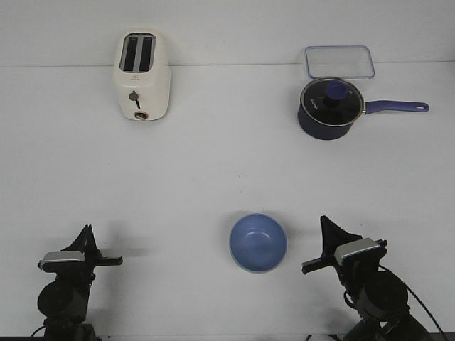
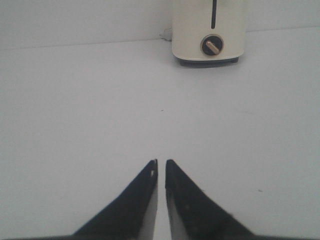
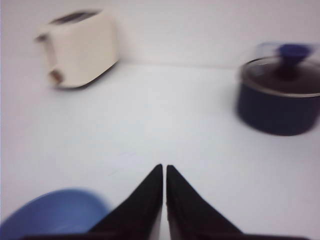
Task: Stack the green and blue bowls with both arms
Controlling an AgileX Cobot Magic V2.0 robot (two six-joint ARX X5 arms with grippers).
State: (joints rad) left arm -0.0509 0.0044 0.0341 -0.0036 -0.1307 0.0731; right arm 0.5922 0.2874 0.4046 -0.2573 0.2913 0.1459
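Observation:
The light blue bowl (image 1: 258,242) stands upright and empty on the white table, near the front, between the two arms. It also shows blurred in the right wrist view (image 3: 50,215), beside the fingers. No green bowl shows in any view. My left gripper (image 1: 87,231) is at the front left, shut and empty, with its tips nearly touching (image 2: 161,161). My right gripper (image 1: 324,222) is just right of the blue bowl, apart from it, shut and empty (image 3: 164,166).
A cream toaster (image 1: 143,76) stands at the back left and also shows in the left wrist view (image 2: 209,30). A dark navy saucepan with a glass lid (image 1: 328,108) is at the back right, with a clear lidded container (image 1: 340,61) behind it.

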